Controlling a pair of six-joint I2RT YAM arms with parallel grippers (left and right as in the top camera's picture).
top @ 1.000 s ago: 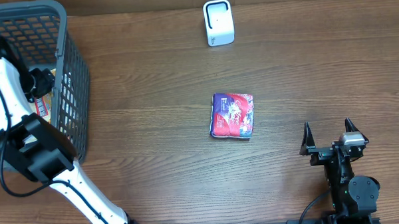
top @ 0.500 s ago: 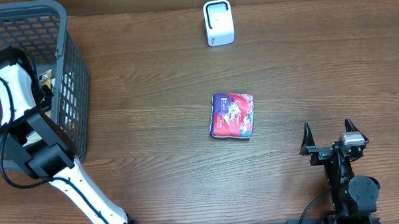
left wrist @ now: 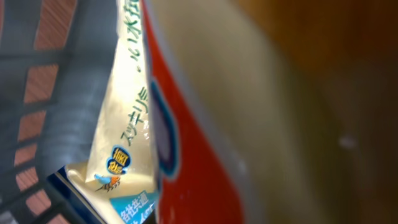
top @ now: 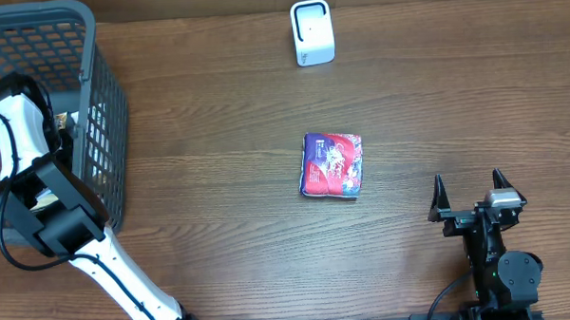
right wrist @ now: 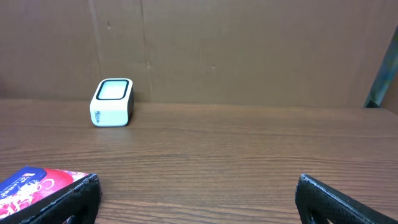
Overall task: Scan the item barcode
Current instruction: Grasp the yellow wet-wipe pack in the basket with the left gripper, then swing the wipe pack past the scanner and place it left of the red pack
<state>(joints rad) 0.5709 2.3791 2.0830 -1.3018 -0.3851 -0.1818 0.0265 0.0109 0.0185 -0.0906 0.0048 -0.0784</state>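
A cream and orange packet (left wrist: 186, 124) fills the left wrist view, seen edge-on and very close. My left arm (top: 22, 122) reaches down into the grey basket (top: 107, 109). Its fingers are hidden under the arm, and the gripper is shut on that packet's edge. A bit of the packet (top: 67, 120) shows beside the arm. A purple and red packet (top: 333, 164) lies flat mid-table, its corner (right wrist: 37, 183) showing in the right wrist view. The white scanner (top: 312, 33) stands at the back (right wrist: 112, 102). My right gripper (top: 470, 190) rests open near the front right, nothing between its fingers (right wrist: 78, 199).
The basket takes up the table's left end, its mesh wall (left wrist: 37, 124) close beside the held packet. A brown cardboard wall (right wrist: 249, 50) backs the table behind the scanner. Wood tabletop (top: 217, 105) lies between basket, scanner and packet.
My left arm has shifted toward the front of the basket and settled lower, and its gripper has closed on the cream and orange packet. The right arm and the table packet have not moved.
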